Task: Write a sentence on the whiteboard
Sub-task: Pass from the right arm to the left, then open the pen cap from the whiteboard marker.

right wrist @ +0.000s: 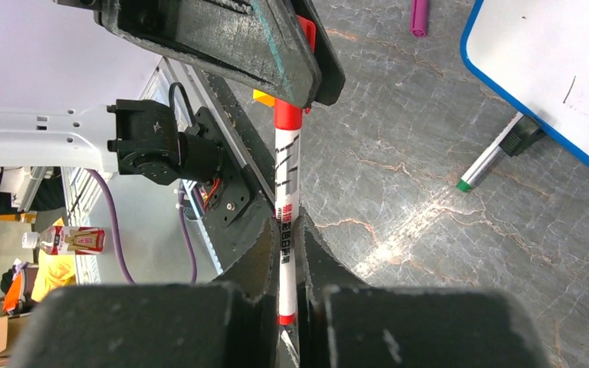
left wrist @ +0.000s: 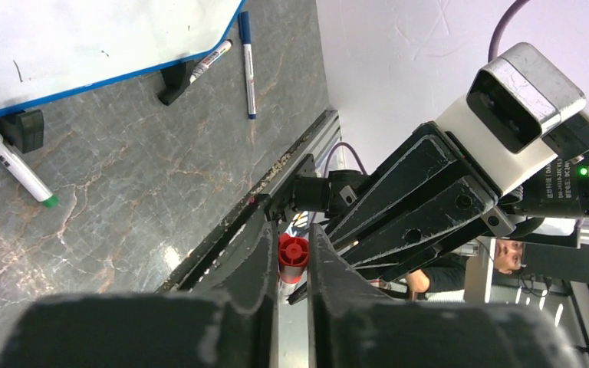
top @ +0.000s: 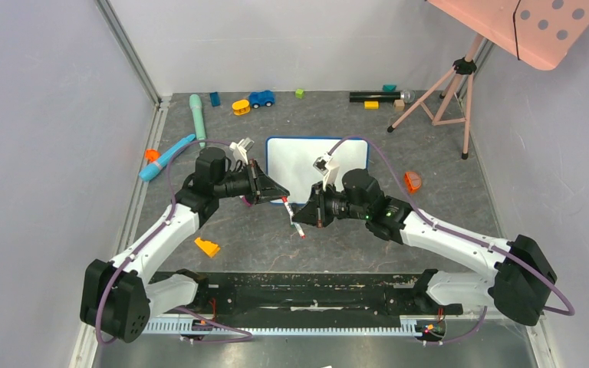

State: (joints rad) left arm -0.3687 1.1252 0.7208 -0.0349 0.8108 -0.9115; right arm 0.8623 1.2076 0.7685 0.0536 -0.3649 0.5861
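The whiteboard (top: 307,157) lies flat behind both grippers, blue-framed; its white face shows no red sentence, only tiny dark marks. It also shows in the left wrist view (left wrist: 84,31) and the right wrist view (right wrist: 560,69). A red-and-white marker (top: 294,218) is held between the two grippers above the table. My left gripper (top: 278,193) is shut on its red cap (left wrist: 292,257). My right gripper (top: 301,215) is shut on the white barrel (right wrist: 286,176), whose cap end reaches into the left gripper's fingers (right wrist: 276,46).
A green-tipped marker (left wrist: 15,165), a blue marker (left wrist: 245,61) and another pen (left wrist: 211,60) lie by the board's feet. A purple pen (right wrist: 419,15) lies nearby. An orange wedge (top: 207,247), toys along the back wall, a tripod (top: 445,92) and a pink dotted panel (top: 537,23) surround the area.
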